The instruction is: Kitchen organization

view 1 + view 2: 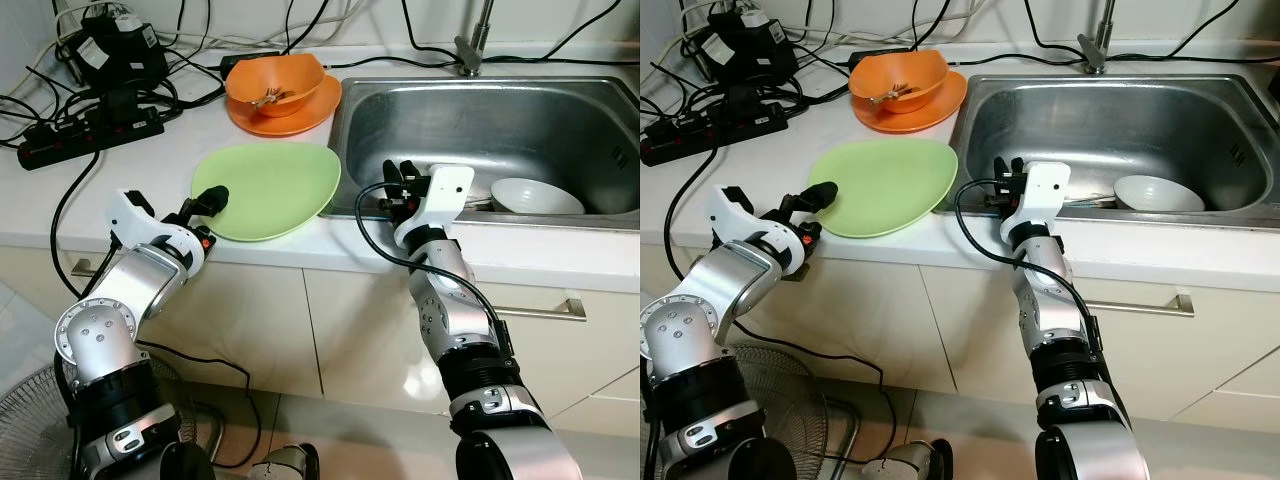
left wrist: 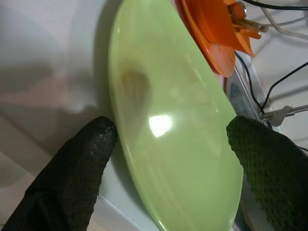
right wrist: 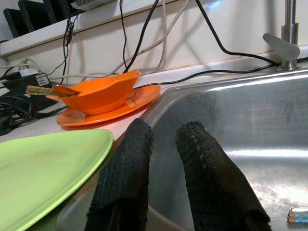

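Plate (image 1: pixel 272 187), green, lies on the counter (image 1: pixel 150 165) just left of the sink (image 1: pixel 480 125), its right edge reaching over the sink rim. Left gripper (image 2: pixel 168 144) is spread wide at the plate's near-left edge, 1 finger (image 2: pixel 82 159) beside the rim, the other above the plate; it grips nothing. Right gripper (image 3: pixel 161 159) hovers at the sink's near-left corner, its 2 fingers slightly apart and empty. Behind the plate, an orange bowl (image 1: pixel 275 85) sits on an orange dish (image 1: pixel 300 115). A white bowl (image 1: pixel 535 196) rests in the sink. A power strip (image 1: pixel 90 135) lies far left of the sink.

Lime-green plate (image 1: pixel 270 187), orange bowl (image 1: pixel 275 83) & plate (image 1: pixel 315 108), white bowl (image 1: pixel 535 196), steel-grey sink (image 1: pixel 480 125)
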Controlling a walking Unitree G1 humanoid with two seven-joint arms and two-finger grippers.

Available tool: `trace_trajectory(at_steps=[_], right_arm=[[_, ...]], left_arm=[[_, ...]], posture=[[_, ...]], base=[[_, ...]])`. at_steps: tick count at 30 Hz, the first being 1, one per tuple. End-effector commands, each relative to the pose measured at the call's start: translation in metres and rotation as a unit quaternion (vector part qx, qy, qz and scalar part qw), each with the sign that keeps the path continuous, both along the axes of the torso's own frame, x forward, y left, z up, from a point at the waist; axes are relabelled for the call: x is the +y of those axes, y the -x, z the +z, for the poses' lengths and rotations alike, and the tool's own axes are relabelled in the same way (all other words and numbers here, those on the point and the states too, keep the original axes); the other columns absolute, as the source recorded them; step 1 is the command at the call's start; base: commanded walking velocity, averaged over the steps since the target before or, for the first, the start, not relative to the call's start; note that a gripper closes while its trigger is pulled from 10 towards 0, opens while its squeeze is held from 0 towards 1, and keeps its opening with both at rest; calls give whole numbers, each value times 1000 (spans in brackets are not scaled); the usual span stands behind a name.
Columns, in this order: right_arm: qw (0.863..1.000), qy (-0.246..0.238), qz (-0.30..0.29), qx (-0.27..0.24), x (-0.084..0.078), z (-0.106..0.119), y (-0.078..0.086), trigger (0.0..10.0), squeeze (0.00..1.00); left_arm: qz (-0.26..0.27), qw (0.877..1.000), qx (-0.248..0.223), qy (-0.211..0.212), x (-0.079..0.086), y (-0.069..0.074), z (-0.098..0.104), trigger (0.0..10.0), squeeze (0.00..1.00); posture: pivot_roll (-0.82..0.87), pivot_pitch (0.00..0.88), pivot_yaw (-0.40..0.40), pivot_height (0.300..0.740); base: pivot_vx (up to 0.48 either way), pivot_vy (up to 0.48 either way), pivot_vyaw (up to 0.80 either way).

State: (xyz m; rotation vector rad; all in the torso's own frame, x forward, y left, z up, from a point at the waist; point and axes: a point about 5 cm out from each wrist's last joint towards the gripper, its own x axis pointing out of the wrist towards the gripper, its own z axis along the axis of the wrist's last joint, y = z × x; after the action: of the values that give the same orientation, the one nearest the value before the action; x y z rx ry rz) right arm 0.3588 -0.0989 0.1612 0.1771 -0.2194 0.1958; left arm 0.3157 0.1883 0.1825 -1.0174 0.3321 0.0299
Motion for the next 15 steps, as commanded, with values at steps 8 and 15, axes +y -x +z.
trace_trajectory(at_steps=[8, 15], right_arm=[[1000, 1, 6, 5, 2, 1, 0, 10000, 0], [1000, 6, 5, 4, -1, 1, 0, 10000, 0]], left_arm=[[-7, 1000, 21, 11, -11, -6, -4, 10000, 0], [-28, 999, 17, 24, -27, -13, -3, 10000, 0]], posture=[[194, 74, 141, 740], [164, 55, 140, 740]], base=[[0, 0, 0], [0, 0, 0]])
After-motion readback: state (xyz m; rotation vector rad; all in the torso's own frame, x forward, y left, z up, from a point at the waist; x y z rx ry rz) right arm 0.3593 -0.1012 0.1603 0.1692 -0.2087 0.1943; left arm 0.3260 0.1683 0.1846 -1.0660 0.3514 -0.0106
